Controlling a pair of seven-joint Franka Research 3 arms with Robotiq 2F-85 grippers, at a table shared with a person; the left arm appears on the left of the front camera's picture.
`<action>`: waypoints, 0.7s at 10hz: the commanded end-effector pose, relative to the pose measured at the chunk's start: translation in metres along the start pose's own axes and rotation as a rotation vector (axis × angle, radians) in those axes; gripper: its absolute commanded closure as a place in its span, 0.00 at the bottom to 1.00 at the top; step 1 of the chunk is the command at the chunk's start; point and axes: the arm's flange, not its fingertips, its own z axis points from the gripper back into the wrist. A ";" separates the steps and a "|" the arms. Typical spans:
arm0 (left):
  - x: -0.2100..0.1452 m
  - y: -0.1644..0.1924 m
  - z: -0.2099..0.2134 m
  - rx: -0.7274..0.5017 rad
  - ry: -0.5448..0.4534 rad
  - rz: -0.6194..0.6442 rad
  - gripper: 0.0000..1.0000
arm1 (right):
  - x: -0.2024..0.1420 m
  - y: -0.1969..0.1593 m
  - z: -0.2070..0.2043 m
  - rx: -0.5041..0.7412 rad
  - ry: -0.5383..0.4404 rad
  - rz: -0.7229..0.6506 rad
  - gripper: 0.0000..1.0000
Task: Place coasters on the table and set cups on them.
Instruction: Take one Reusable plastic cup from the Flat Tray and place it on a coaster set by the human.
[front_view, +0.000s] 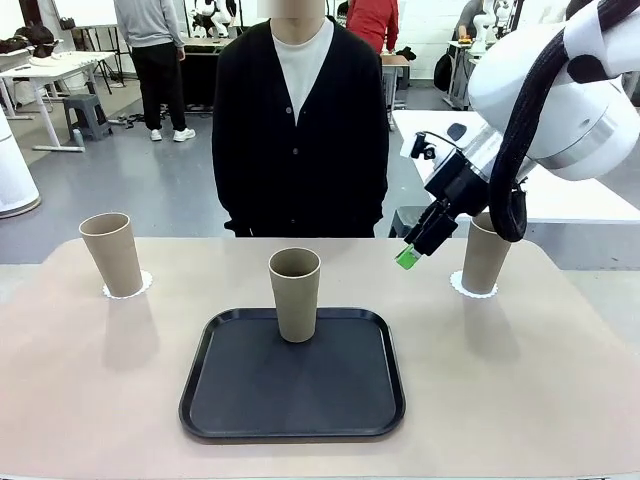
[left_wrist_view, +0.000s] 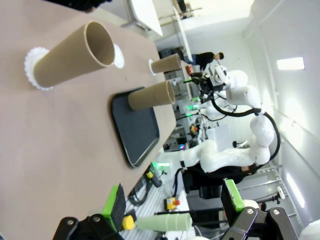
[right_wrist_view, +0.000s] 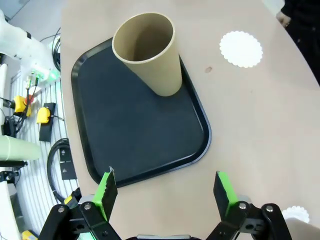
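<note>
The black tray (front_view: 300, 395) lies in the middle of the near half of the beige table (front_view: 560, 380). The middle cup (front_view: 295, 293) stands upright on the tray, close to its far edge and about midway along it, with no coaster under it. Well to the left of the tray and a little farther back, the left cup (front_view: 112, 253) stands upright on the left coaster (front_view: 131, 288), whose scalloped white rim shows around the cup's base. Well to the right of the tray, at about the same depth, the right cup (front_view: 485, 256) stands on the right coaster (front_view: 466, 289) in the same way. In the right wrist view a bare coaster (right_wrist_view: 241, 48) lies flat on the table just beyond the tray's far edge, apart from the tray and with nothing on it. The right gripper (front_view: 408, 255) hangs in the air above the table past the tray's far right corner, between the middle cup and the right cup and touching neither. Its wrist view looks down on the tray, and its green-padded fingers (right_wrist_view: 106, 187) are spread wide with nothing between them. The left gripper (left_wrist_view: 172, 200) is off to the tray's left side, with the left cup between it and the tray. Its jaws also stand wide apart and hold nothing. A person (front_view: 300, 120) in a black cardigan stands at the table's far side, straight behind the tray.
</note>
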 end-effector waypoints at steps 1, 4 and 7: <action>0.000 -0.004 0.002 -0.005 -0.004 0.003 0.00 | -0.002 -0.001 0.001 0.004 0.001 -0.004 0.00; 0.000 -0.004 0.002 -0.005 -0.004 0.003 0.00 | 0.012 -0.012 -0.061 0.053 -0.212 0.401 0.00; 0.000 -0.004 0.002 -0.005 -0.004 0.003 0.00 | 0.002 -0.036 -0.097 0.086 -0.489 0.402 0.00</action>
